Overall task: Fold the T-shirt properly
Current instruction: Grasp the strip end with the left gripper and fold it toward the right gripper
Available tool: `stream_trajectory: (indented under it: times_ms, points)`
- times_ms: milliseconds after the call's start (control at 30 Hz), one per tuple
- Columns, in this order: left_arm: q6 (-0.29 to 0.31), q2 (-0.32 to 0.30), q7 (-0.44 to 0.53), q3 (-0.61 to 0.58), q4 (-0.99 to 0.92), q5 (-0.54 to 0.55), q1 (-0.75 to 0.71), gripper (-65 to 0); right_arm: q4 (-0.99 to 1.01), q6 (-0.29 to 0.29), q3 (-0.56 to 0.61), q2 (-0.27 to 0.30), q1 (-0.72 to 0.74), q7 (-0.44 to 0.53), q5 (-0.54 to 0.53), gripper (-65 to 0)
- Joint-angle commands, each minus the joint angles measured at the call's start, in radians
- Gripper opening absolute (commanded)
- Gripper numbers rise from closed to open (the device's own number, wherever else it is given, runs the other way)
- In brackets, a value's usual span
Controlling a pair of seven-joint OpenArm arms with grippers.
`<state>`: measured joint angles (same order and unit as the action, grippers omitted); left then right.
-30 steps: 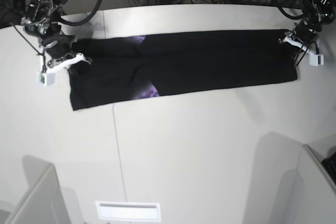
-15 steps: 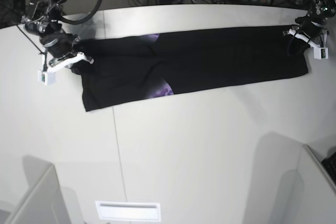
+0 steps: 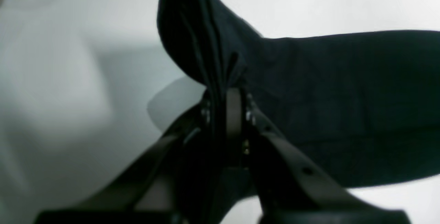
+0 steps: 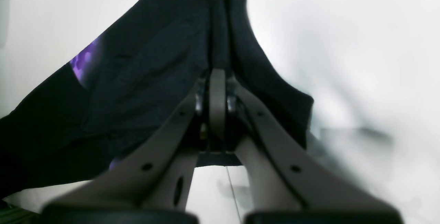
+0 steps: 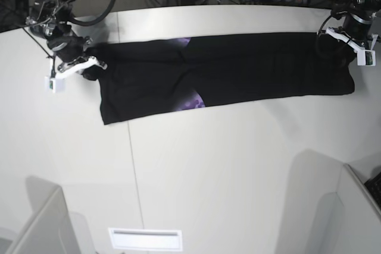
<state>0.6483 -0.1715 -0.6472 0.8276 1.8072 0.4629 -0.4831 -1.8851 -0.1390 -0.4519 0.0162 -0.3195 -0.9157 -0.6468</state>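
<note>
T-shirt (image 5: 226, 69) stretched as a long black band across the table (image 5: 208, 176) in base view, left wrist view: left gripper (image 3: 225, 96) clamped on bunched cloth, right wrist view: right gripper (image 4: 216, 89) pinching cloth, purple print showing.

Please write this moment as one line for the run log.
object: large black cloth T-shirt, stretched long on white table | left end effector: shut on T-shirt | right end effector: shut on T-shirt
</note>
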Motion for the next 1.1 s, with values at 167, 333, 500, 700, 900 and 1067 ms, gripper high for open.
stream_trajectory:
  times_ms: [167, 333, 500, 700, 900, 1067]
  points:
    - [0.003, 0.016, -0.066, -0.027, 0.101, 0.012, 0.010, -65.0, -0.017, -0.004, -0.002, 0.008, 0.006, 0.019, -0.012, -65.0]
    - [0.003, 0.048, -0.067, -0.096, 0.113, 0.012, 0.004, -65.0, -0.017, -0.004, -0.002, 0.008, 0.001, 0.017, -0.012, -65.0]
    - [0.003, 0.071, -0.067, -0.156, 0.113, 0.012, 0.002, -65.0, -0.017, -0.004, -0.003, 0.008, 0.001, 0.014, -0.012, -65.0]
    - [-0.074, 0.071, -0.067, -0.264, 0.113, 0.018, 0.013, -65.0, -0.017, -0.004, -0.002, 0.008, 0.001, 0.014, -0.012, -65.0]
    - [-0.088, 0.073, -0.067, -0.385, 0.111, 0.020, 0.027, -65.0, -0.015, -0.004, -0.003, 0.008, 0.001, 0.013, -0.012, -65.0]
    - [-0.170, 0.073, -0.067, -0.459, 0.113, 0.020, 0.036, -65.0, -0.015, -0.004, -0.003, 0.008, 0.001, 0.013, -0.012, -65.0]
